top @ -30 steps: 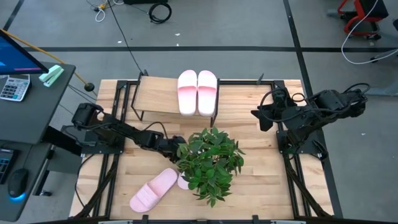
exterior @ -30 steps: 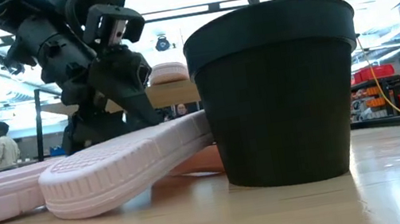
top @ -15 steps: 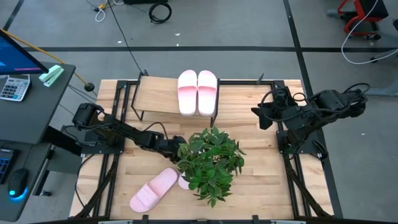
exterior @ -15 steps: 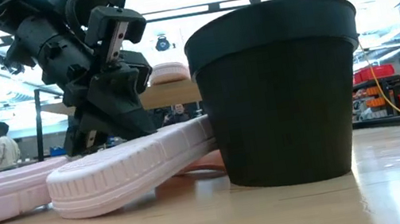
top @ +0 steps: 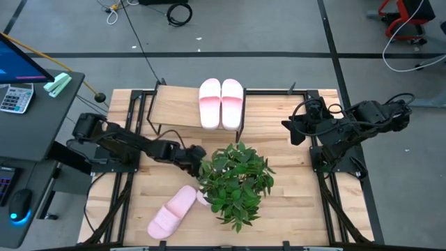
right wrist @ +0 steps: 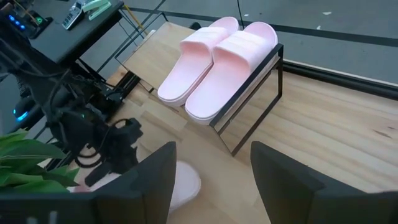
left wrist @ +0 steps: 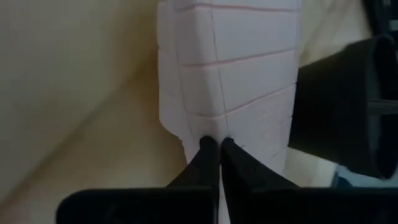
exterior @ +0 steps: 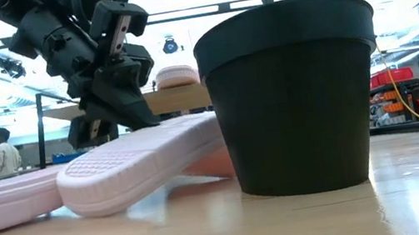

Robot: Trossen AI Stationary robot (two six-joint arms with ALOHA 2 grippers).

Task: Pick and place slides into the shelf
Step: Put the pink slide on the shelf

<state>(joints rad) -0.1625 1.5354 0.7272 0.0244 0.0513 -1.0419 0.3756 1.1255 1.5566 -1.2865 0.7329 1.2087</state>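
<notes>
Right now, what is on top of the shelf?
Two pink slides lie side by side on the shelf, toward its right end; the rest of the board is bare. What is beneath the board is covered from above.

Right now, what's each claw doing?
Left claw: shut, pinching the edge of a pale pink foam slide sandal beside the black plant pot.
Right claw: open, empty.

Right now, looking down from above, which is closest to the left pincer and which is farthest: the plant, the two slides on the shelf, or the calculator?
1. The plant: right beside the left pincer, its leaves almost touching.
2. The two slides on the shelf: farther back, at the shelf's right end.
3. The calculator: farthest, off the table at the far left.
</notes>
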